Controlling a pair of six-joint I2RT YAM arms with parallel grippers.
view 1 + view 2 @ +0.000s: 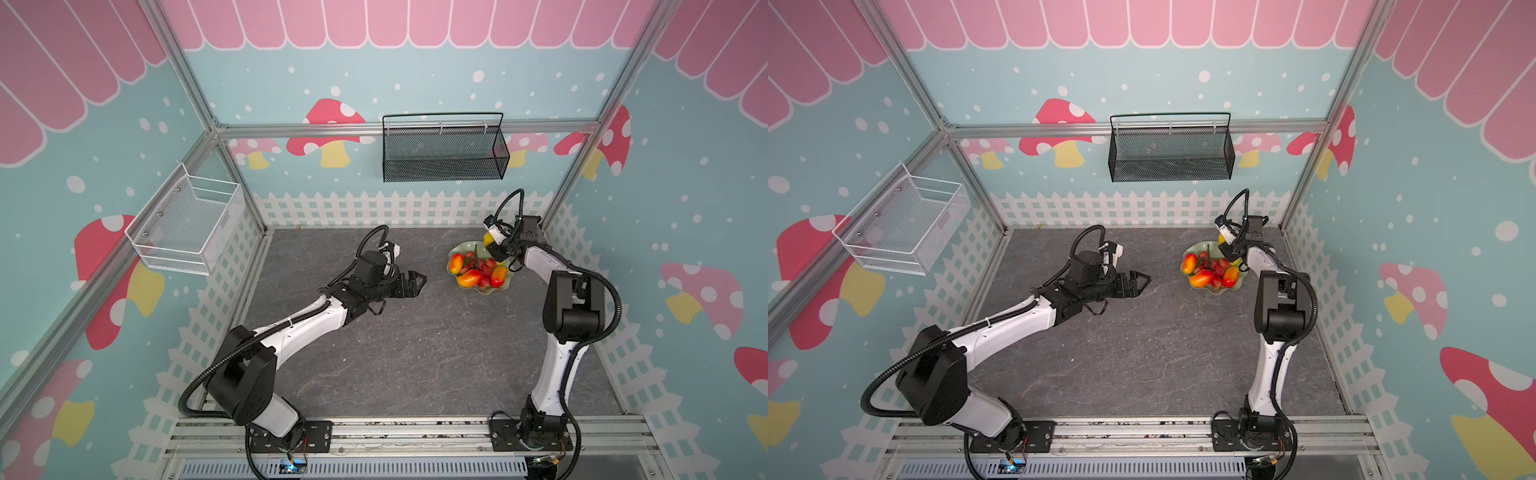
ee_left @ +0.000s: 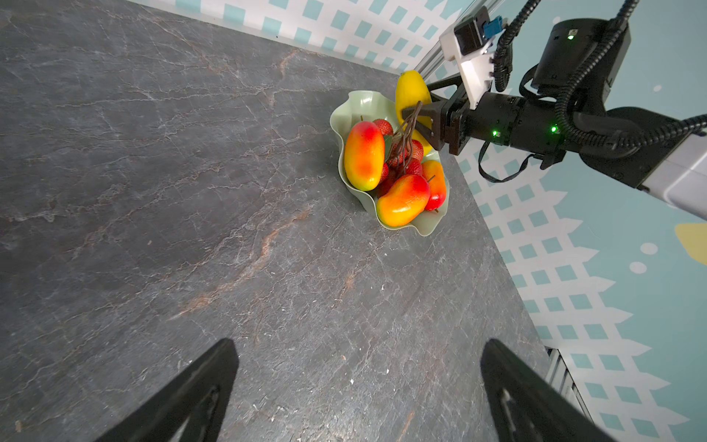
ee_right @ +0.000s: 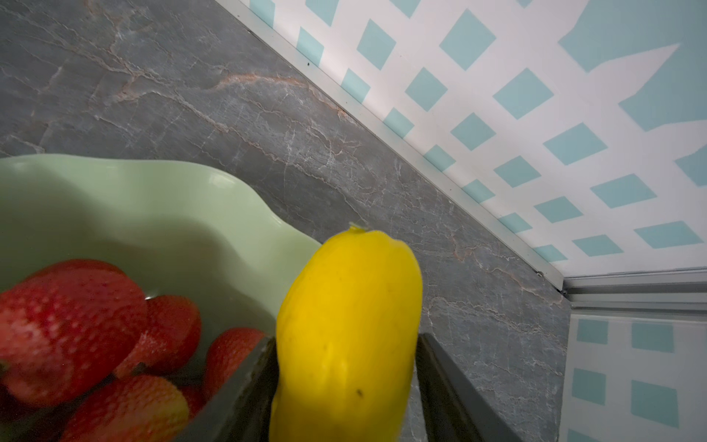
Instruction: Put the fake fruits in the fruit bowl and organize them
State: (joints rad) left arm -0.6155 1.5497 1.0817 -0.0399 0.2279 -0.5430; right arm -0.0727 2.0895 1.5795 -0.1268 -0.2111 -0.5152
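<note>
The pale green fruit bowl (image 1: 457, 249) (image 2: 363, 99) stands at the back right of the table. It holds three red-orange mangoes (image 1: 456, 263) (image 1: 470, 277) (image 1: 498, 276) and a cluster of red fruits on a brown stem (image 2: 415, 151). My right gripper (image 3: 347, 340) (image 2: 415, 99) is over the bowl's far right rim, shut on the long yellow fruit (image 3: 344, 306) (image 1: 487, 239). Both fingers lie against its sides. The fruit tilts up, its top end past the rim. My left gripper (image 1: 419, 282) (image 2: 359, 344) hovers open and empty left of the bowl.
A black mesh basket (image 1: 444, 153) hangs on the back wall and a white wire basket (image 1: 187, 224) on the left wall. The right wall and back corner post (image 3: 566, 283) are close behind the bowl. Bare grey table (image 1: 395, 353) stretches in front.
</note>
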